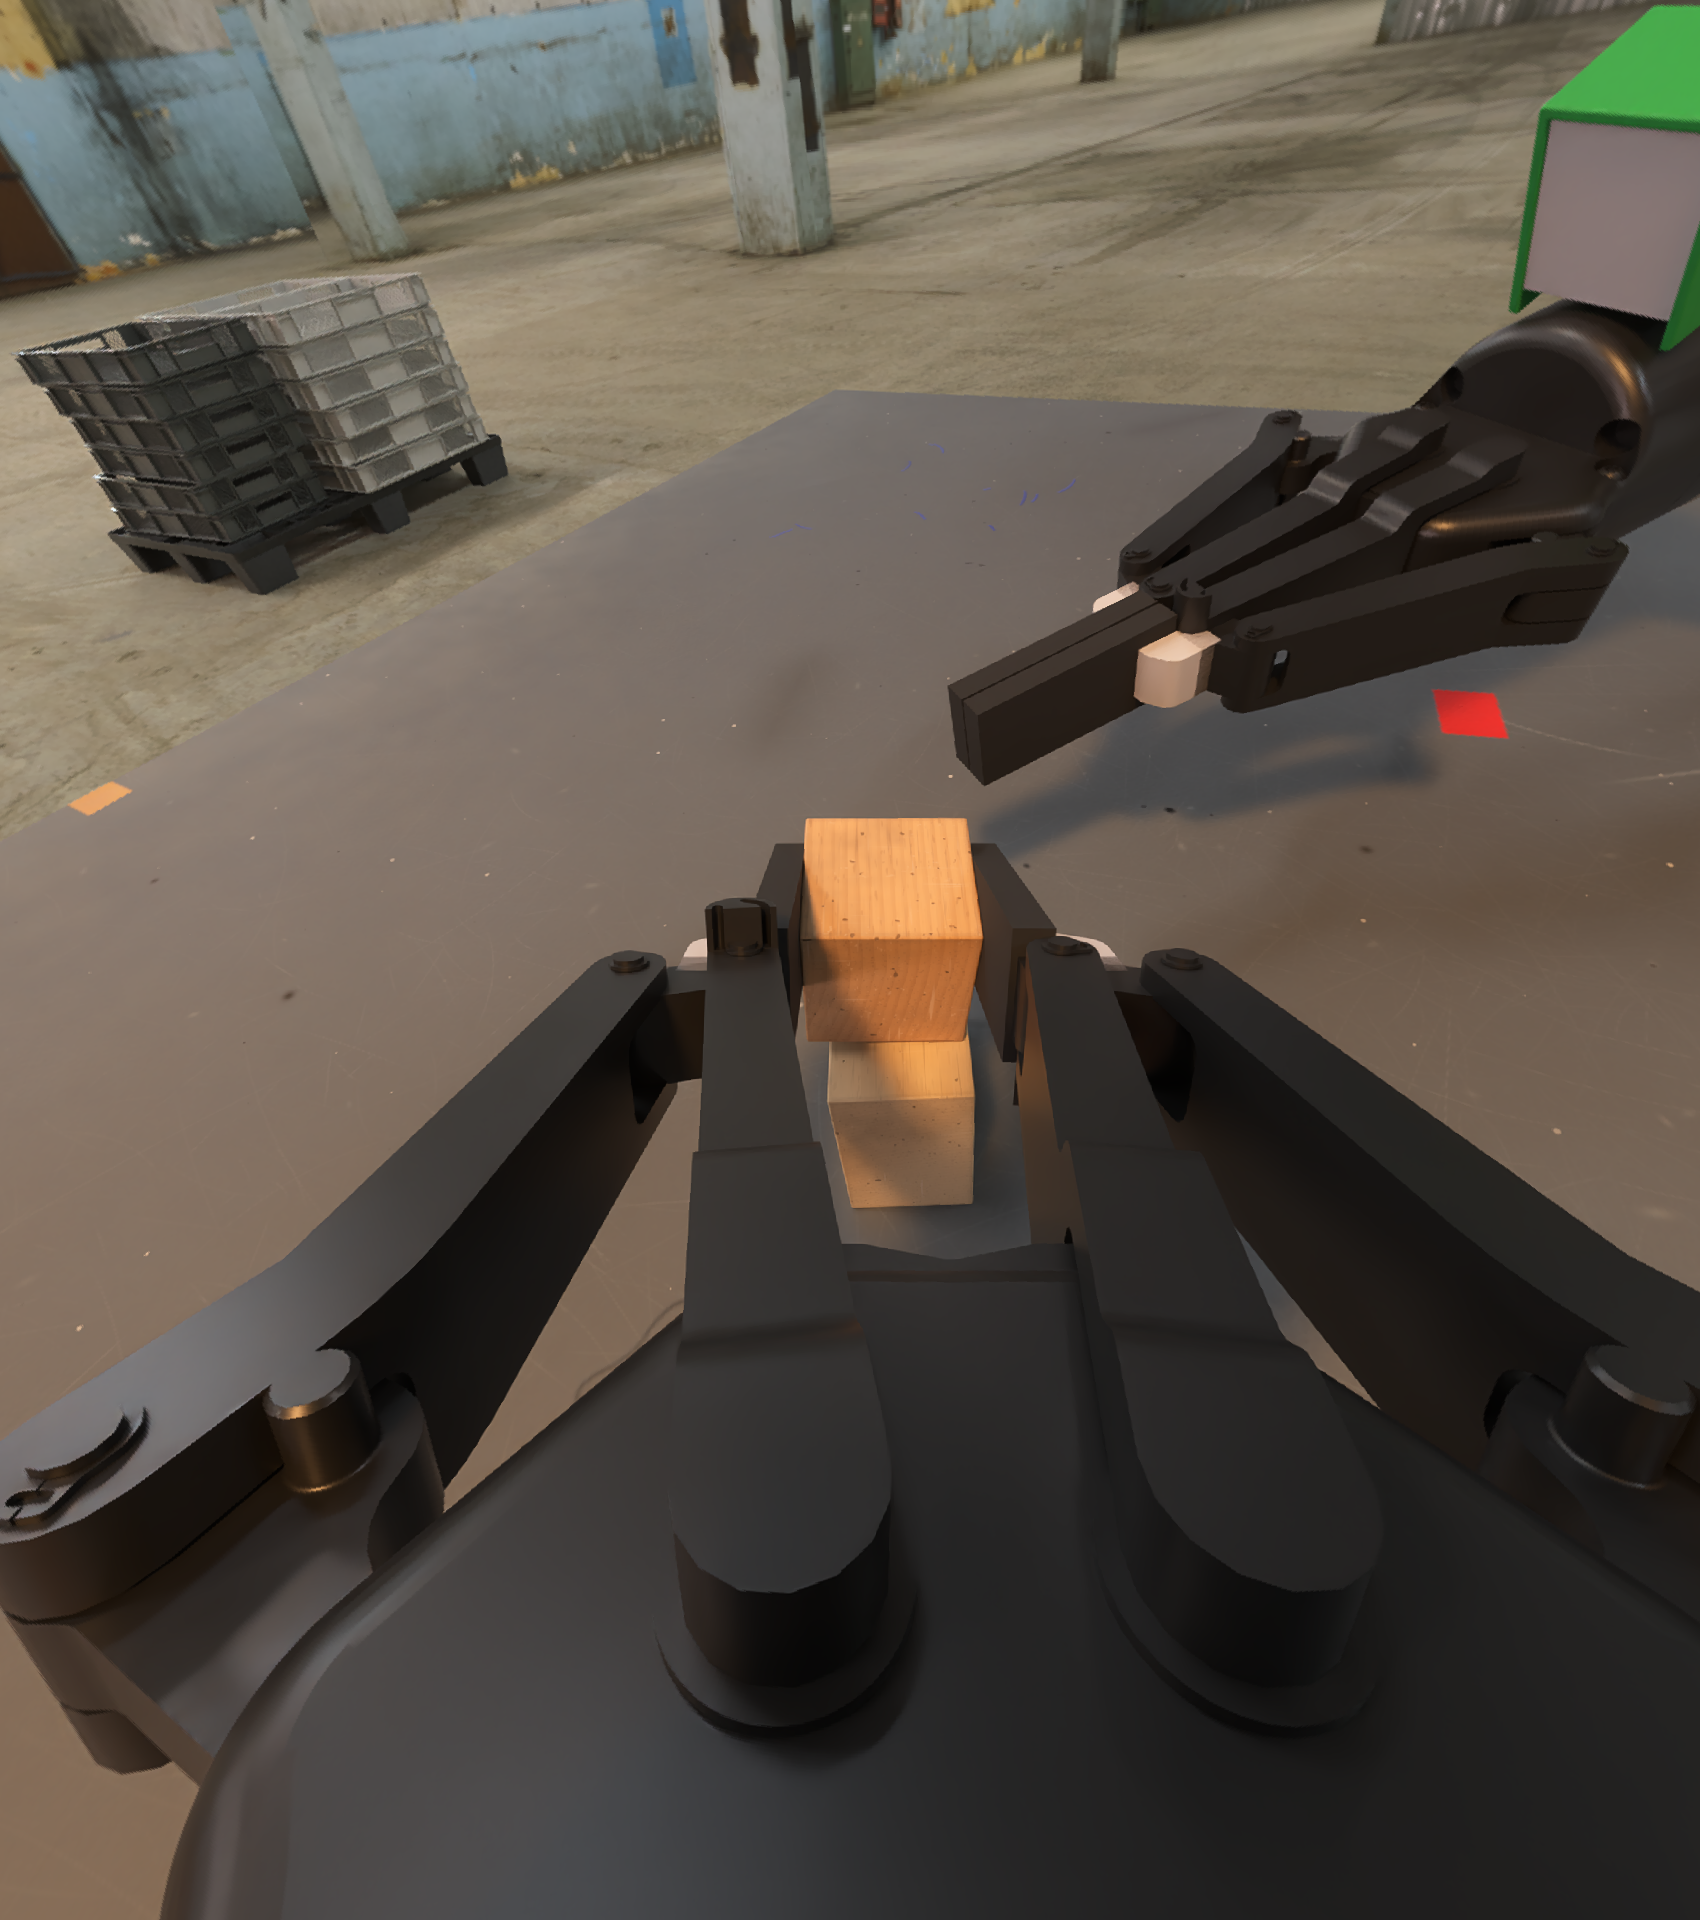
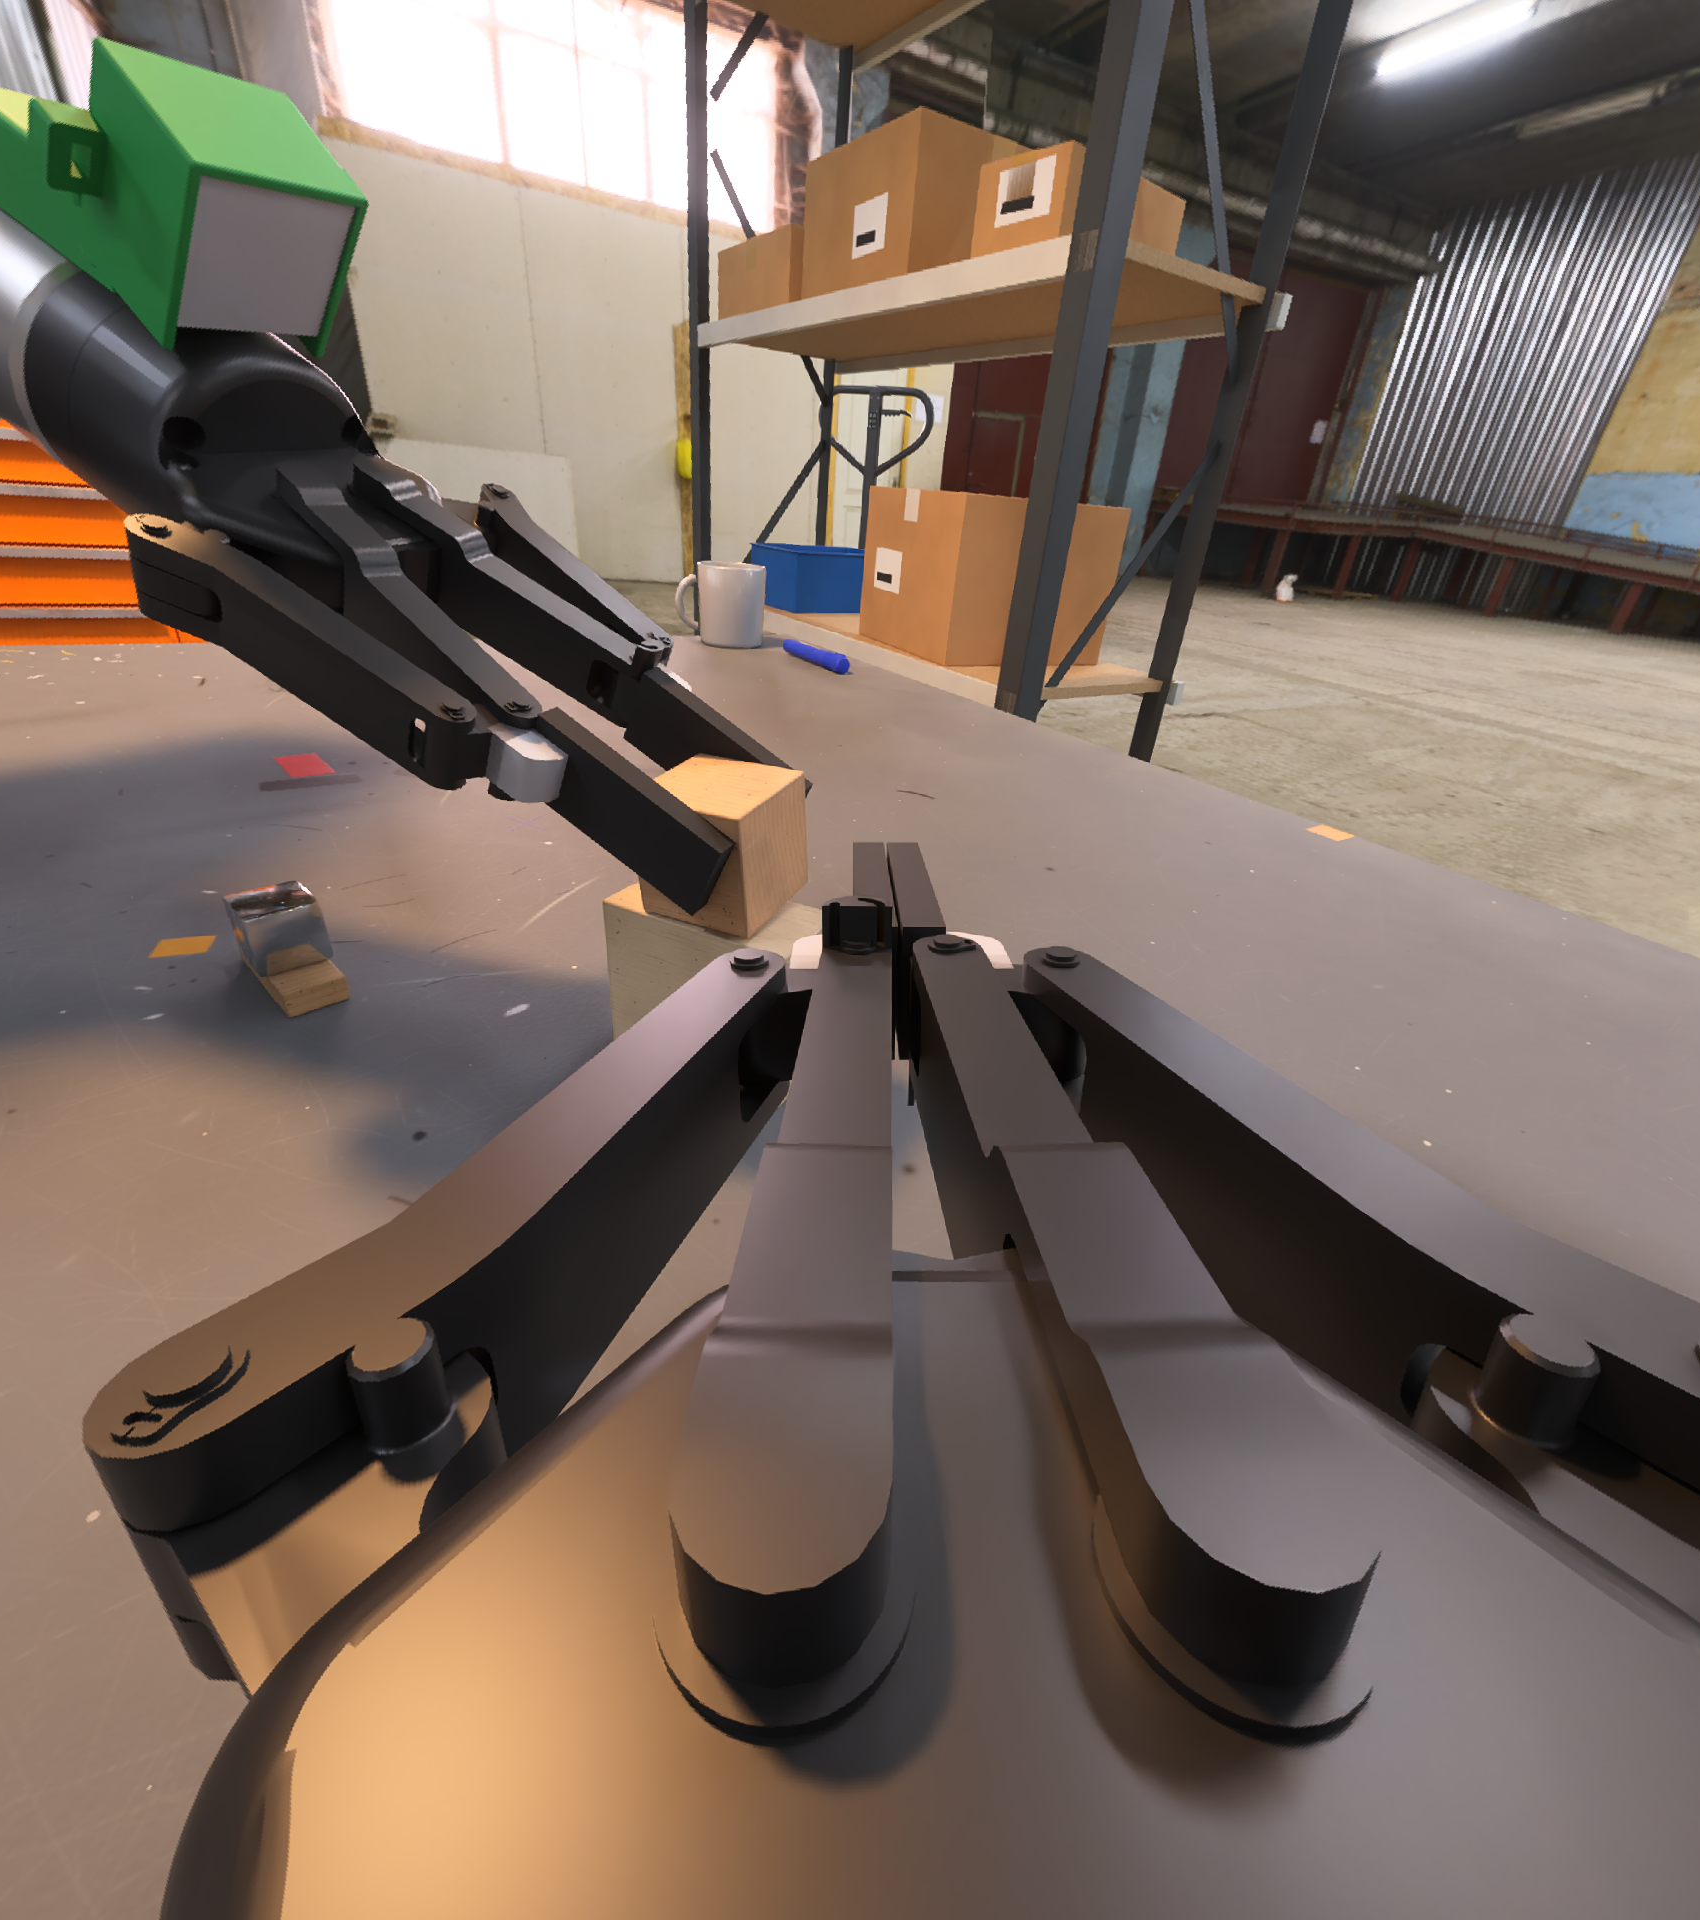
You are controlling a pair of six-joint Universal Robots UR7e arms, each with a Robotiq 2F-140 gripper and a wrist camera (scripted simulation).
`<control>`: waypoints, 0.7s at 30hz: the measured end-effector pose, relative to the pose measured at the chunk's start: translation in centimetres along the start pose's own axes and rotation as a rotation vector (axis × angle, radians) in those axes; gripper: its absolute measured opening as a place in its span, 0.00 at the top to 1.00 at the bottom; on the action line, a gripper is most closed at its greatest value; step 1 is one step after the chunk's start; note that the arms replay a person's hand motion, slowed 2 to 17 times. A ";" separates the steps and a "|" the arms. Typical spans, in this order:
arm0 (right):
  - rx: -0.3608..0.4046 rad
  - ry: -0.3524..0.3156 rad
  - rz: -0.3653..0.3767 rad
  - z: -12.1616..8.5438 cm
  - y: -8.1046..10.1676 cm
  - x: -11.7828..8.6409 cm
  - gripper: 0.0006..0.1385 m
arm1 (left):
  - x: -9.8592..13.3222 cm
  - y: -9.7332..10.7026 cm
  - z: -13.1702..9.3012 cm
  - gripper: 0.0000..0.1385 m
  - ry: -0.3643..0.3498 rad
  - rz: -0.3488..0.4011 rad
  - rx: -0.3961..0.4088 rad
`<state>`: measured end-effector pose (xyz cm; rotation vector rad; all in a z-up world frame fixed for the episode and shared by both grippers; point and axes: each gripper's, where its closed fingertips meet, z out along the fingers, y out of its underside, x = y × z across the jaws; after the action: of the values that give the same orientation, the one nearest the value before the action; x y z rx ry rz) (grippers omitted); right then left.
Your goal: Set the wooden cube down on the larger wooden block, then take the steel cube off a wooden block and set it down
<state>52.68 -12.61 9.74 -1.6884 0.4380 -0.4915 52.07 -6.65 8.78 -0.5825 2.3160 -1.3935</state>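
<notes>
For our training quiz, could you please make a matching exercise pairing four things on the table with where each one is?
Things:
1. wooden cube
2. steel cube
3. mug
4. right tool

Places:
A. on a small wooden block
B. at the table's far edge, beside a blue marker
C. shut, empty, above the table
D. held in the left tool, over the larger block

Pairs: 1-D, 2-A, 3-B, 4-C

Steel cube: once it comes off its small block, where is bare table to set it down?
The steel cube sits tilted on its small wooden block. Bare table lies nearer the camera than that block, and between it and the red marker. It is crowded around the larger wooden block, where the left pincer holds the wooden cube.
</notes>
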 end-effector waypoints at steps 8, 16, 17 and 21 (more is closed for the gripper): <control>0.000 -0.001 0.000 0.0 0.0 0.0 1.00 | 0.1 -0.1 0.2 0.71 0.005 0.024 -0.012; 0.000 -0.002 0.000 0.0 0.0 0.0 1.00 | 0.1 -0.1 0.1 0.71 0.006 0.031 -0.016; -0.001 -0.002 -0.001 0.0 0.0 0.0 1.00 | 0.1 -0.1 0.1 0.71 0.006 0.031 -0.016; -0.001 -0.002 -0.002 0.0 0.0 0.0 1.00 | 0.1 -0.1 0.1 0.71 0.005 0.034 -0.018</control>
<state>52.65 -12.59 9.73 -1.6905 0.4348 -0.4912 52.05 -6.83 8.75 -0.5432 2.3341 -1.3622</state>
